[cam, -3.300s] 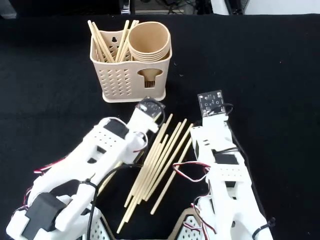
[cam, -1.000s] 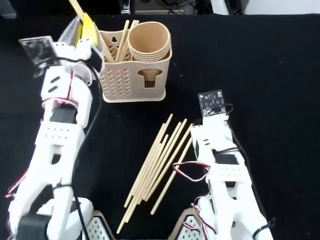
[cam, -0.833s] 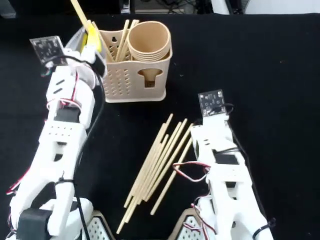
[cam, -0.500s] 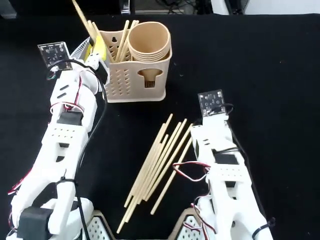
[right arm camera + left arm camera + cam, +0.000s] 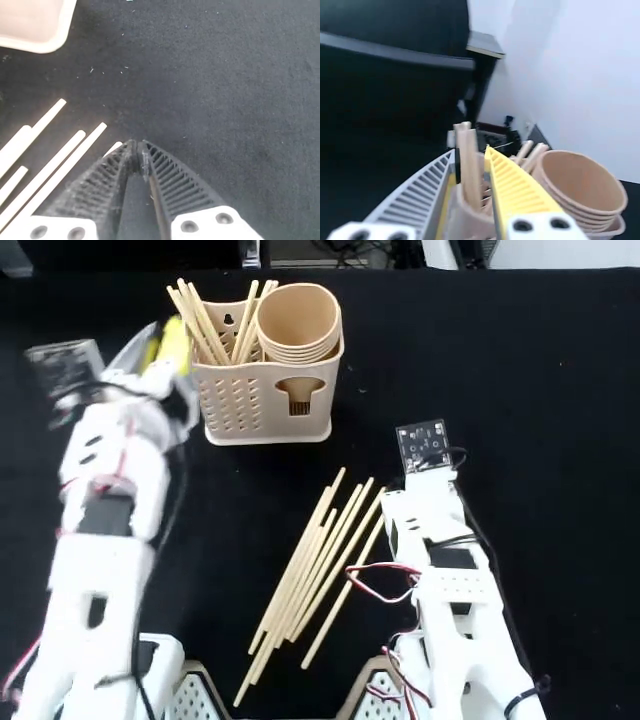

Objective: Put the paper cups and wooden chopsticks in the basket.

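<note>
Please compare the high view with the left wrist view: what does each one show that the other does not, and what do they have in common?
High view: the loose chopsticks lying on the black table, with the right arm beside them. Left wrist view: a white wall behind the scene, and a close look at several chopsticks standing between the fingers of the left gripper. Both: the basket, the stacked paper cups in one compartment and the upright chopsticks in the other.
</note>
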Tool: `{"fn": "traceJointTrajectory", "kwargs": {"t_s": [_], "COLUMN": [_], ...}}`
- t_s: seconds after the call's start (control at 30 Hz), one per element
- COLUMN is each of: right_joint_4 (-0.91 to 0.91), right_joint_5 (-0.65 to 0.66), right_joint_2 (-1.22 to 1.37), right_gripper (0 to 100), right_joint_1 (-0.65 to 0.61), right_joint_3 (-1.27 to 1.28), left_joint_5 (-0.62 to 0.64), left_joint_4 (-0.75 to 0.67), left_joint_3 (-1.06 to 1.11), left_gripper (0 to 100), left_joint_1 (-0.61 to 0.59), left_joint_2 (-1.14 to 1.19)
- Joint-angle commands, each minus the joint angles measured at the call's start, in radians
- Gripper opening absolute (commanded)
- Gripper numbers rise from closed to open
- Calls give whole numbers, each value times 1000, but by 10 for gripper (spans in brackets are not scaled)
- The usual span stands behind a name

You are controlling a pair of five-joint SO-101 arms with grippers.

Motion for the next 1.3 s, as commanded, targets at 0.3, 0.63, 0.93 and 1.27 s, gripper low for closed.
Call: {"fn": "traceJointTrajectory", "kwargs": {"t_s": [0.3,0.63,0.93,1.27], "right_joint_4": [199,781,601,600], "right_joint_5": [-2,-9,-390,-433], "right_joint_2": [-21,-19,-19,15], "right_gripper": [26,187,193,198], "right_joint_1": [-12,-149,-338,-321], "right_joint_3": [-114,-521,-361,-364], "left_joint_5": [-338,-313,-169,-170], "left_joint_4": [680,583,238,199], "left_joint_3": [166,438,687,720], "left_gripper": [113,113,113,113], "left_joint_1": [-249,-234,-220,-219], "left_joint_2": [-322,-264,-264,-264]}}
